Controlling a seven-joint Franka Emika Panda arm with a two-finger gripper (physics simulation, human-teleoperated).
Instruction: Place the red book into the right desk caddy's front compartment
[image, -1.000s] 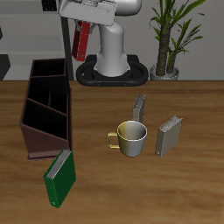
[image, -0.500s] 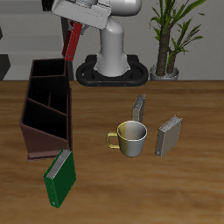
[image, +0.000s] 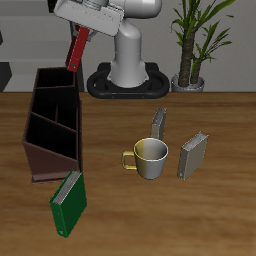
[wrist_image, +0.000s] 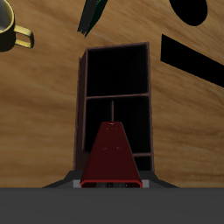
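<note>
My gripper (image: 88, 22) is shut on the red book (image: 78, 48), which hangs tilted in the air above the back end of the right desk caddy (image: 55, 120). The caddy is a long dark-brown open box with thin partitions, one slanted. In the wrist view the red book (wrist_image: 111, 157) juts out from the gripper (wrist_image: 111, 183) over the caddy's (wrist_image: 117, 105) dark slots. The book does not touch the caddy.
A green book (image: 68, 202) stands just beyond the caddy's front end, also in the wrist view (wrist_image: 94, 13). A mug (image: 150, 158) and two grey books (image: 158, 125) (image: 193, 155) stand mid-table. The robot base (image: 130, 70) and a potted plant (image: 192, 45) stand at the back.
The gripper with the red book has moved sideways away from the robot base, to above the caddy's back end, and the book has tilted more.
</note>
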